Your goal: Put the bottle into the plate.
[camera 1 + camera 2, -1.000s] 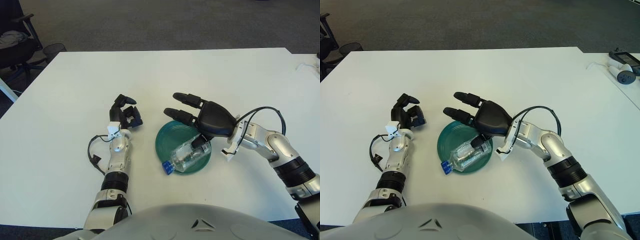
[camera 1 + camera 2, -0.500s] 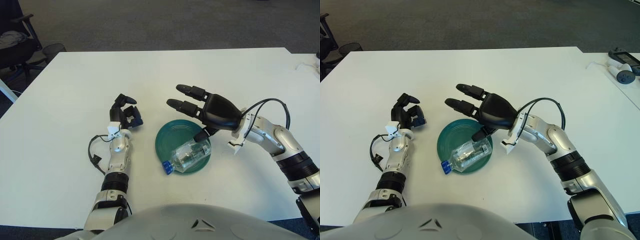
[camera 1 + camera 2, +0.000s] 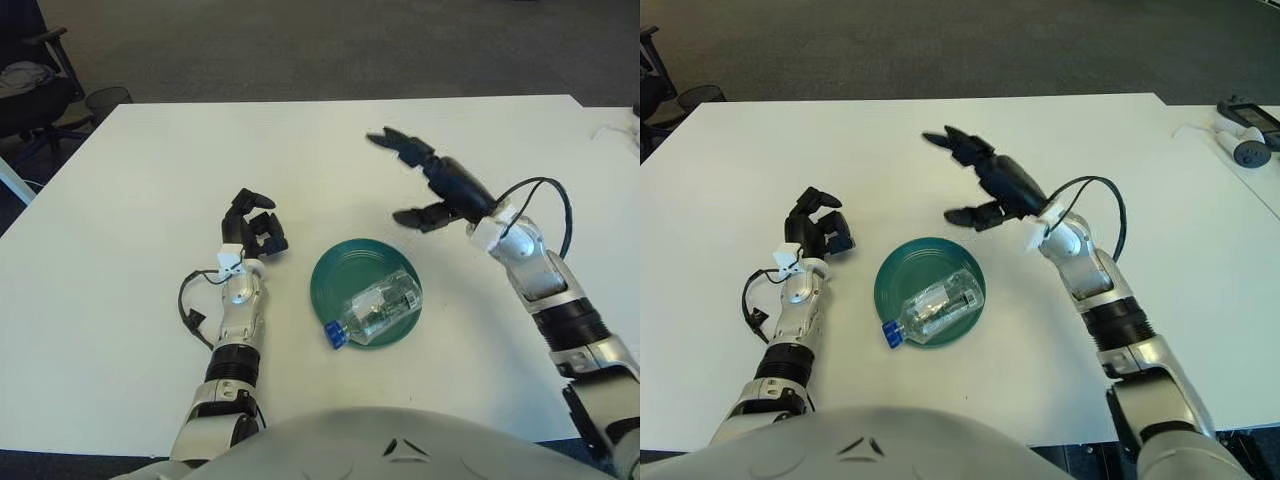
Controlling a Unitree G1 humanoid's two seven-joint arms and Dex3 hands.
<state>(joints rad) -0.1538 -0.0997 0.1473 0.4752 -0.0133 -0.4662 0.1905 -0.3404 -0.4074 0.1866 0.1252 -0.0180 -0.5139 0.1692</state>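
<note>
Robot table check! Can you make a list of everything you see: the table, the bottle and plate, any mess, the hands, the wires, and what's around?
Surface: white table, flat, mostly bare.
Job's things: clear bottle with a blue cap lies on its side in the green plate; its cap end pokes over the near rim.
Clutter: small white and grey devices at the table's far right edge.
Hands: right hand raised above the table beyond the plate, fingers spread, holding nothing; left hand rests on the table left of the plate, fingers curled, empty.
Cables: black cable loop on the right forearm; another by the left wrist.
Surroundings: grey carpet; office chair at far left.
</note>
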